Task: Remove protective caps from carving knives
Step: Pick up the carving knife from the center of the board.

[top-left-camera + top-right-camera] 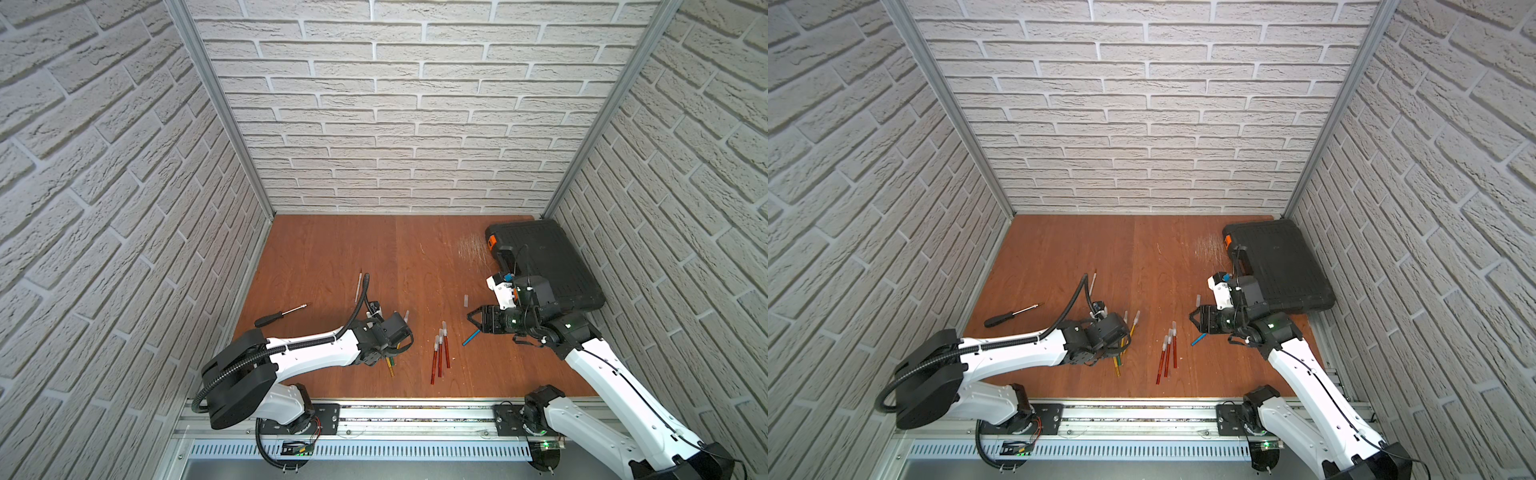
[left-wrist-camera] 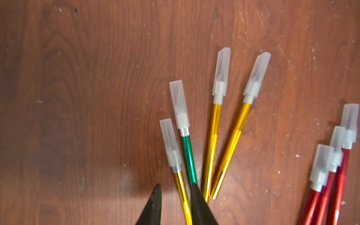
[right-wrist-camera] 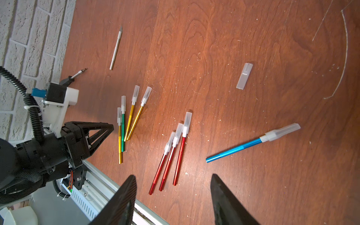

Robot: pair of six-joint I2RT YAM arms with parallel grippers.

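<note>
Carving knives (image 3: 179,158) | left gripper (image 2: 175,187) apart astride gold knife (image 2: 184,198) | green knife (image 2: 188,155) alongside | right gripper (image 3: 173,176) apart

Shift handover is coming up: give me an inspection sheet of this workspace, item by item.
Surface: wood table, scratched and flecked.
Job's things: three gold knives, a green knife, three red knives and a blue knife, all capped; silver knife bare; one loose cap.
Clutter: screwdriver; black case in the far right corner.
Grippers: left gripper open a little, a gold knife between its fingers, not clamped; right gripper open, empty, near the blue knife.
Cables: black conduit arches over the left arm.
Surroundings: brick-pattern walls; metal rail in front.
</note>
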